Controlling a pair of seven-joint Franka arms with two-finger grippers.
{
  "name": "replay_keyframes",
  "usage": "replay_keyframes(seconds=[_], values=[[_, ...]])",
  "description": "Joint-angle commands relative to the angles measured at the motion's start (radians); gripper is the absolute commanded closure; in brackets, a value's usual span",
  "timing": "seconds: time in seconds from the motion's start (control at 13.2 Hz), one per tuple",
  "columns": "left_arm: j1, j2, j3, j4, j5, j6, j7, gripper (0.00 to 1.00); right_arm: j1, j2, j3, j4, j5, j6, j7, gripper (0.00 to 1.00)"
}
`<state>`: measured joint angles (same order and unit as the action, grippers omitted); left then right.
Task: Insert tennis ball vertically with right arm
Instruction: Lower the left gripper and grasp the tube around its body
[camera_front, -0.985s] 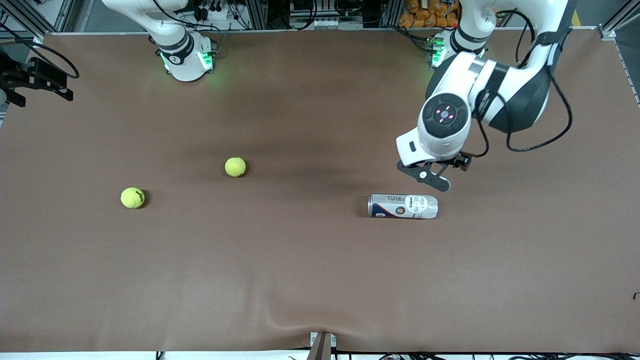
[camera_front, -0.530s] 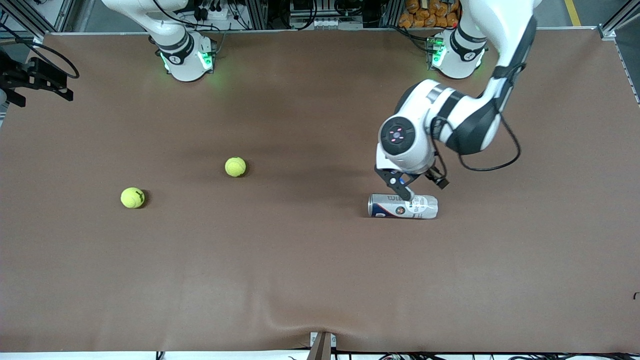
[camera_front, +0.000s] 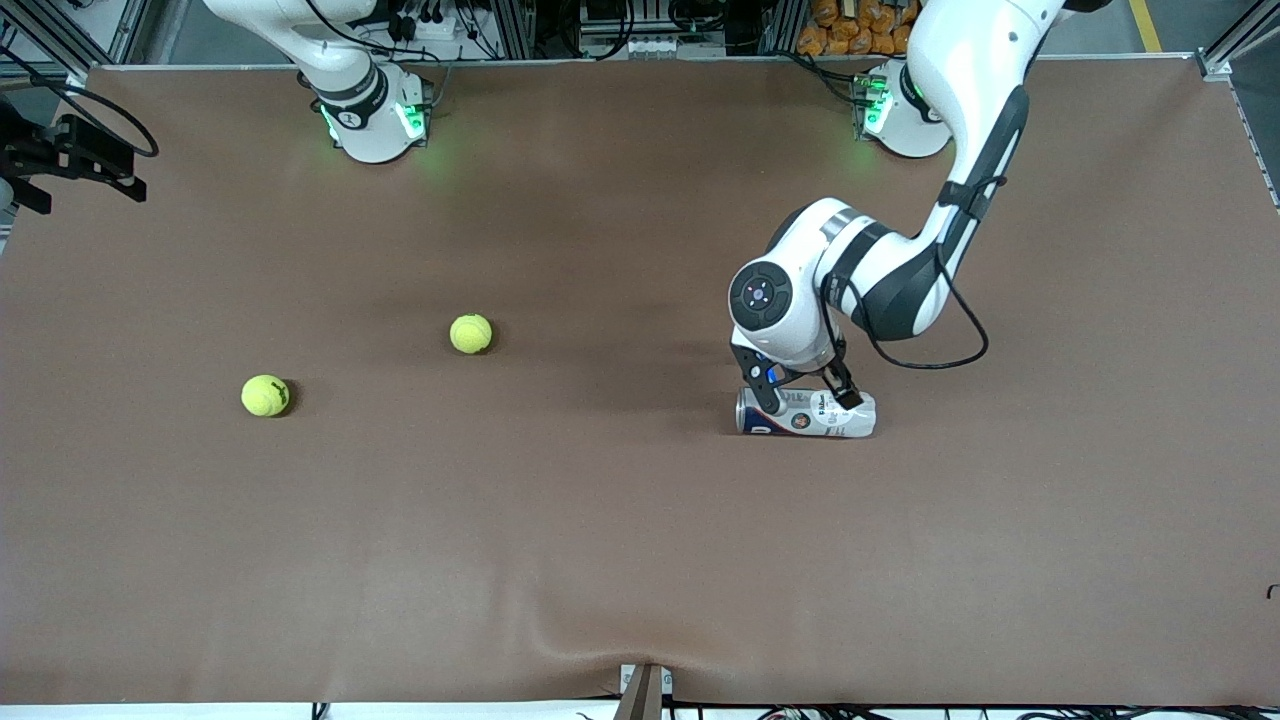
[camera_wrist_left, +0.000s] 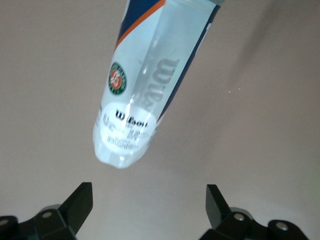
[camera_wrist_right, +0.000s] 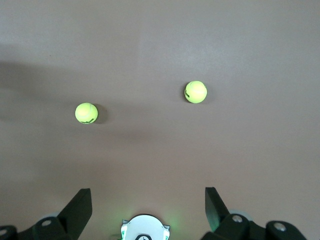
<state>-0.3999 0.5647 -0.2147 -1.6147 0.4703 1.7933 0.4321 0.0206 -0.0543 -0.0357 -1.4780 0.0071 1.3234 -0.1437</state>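
two spread grippers: left gripper (camera_front: 800, 390) over lying can (camera_front: 806, 412), brown table (camera_front: 600, 520).

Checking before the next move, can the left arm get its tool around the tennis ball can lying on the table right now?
Probably yes. The left tool hangs open just over the can, which lies on its side with nothing touching it or crowding it.

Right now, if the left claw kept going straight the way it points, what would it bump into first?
Probably the tennis ball can, lying on its side on the table. The left claw hangs open just above it, pointing down at its clear end, though how much gap remains is hard to judge.
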Motion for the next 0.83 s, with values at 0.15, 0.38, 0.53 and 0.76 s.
replay_keyframes(seconds=[0.15,0.38,0.53,0.76], values=[[-0.002,0.057,0.000,0.015,0.093,0.043,0.077,0.00,-0.007,-0.004,0.003,0.002,0.014,-0.006,0.010,0.00],[0.003,0.081,0.000,0.015,0.097,0.070,0.122,0.00,-0.007,-0.004,0.003,0.002,0.014,-0.007,0.012,0.00],[-0.002,0.098,0.000,0.015,0.120,0.087,0.122,0.00,-0.007,-0.004,0.003,0.002,0.014,-0.006,0.010,0.00],[-0.002,0.119,0.000,0.015,0.157,0.126,0.141,0.00,-0.008,-0.004,0.003,0.002,0.014,-0.007,0.010,0.00]])
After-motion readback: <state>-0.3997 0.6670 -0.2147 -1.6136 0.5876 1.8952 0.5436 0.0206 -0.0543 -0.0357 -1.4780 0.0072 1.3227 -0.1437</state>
